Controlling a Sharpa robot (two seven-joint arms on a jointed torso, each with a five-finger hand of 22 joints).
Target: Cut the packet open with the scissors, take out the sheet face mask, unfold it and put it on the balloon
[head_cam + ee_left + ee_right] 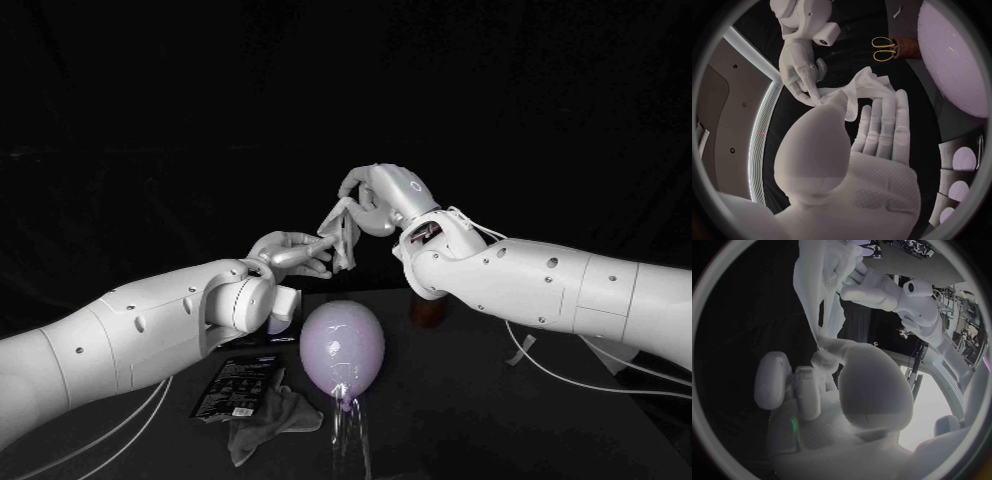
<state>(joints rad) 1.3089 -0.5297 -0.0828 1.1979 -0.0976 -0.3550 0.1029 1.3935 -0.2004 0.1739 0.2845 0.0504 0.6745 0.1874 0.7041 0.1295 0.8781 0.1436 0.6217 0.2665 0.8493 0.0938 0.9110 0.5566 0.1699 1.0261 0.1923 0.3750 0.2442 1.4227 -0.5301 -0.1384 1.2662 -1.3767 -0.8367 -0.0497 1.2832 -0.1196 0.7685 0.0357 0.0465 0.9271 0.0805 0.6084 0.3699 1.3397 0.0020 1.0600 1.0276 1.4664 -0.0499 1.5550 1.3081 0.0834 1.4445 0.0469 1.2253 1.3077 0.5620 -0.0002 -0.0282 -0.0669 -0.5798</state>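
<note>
Well above the desk (476, 420), the sheet face mask (335, 230) hangs bunched between both hands: the right hand (378, 195) pinches its upper end, the left hand (296, 255) its lower end (its other fingers held straight). Below them the balloon (342, 345) lies on the desk, the packet (238, 385) near it.

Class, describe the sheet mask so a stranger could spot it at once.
A pale balloon lies on the black table. Above it, left hand and right hand hold the mask: a limp strip in mid-air, unlike the crumpled sheet beside the packet.
</note>
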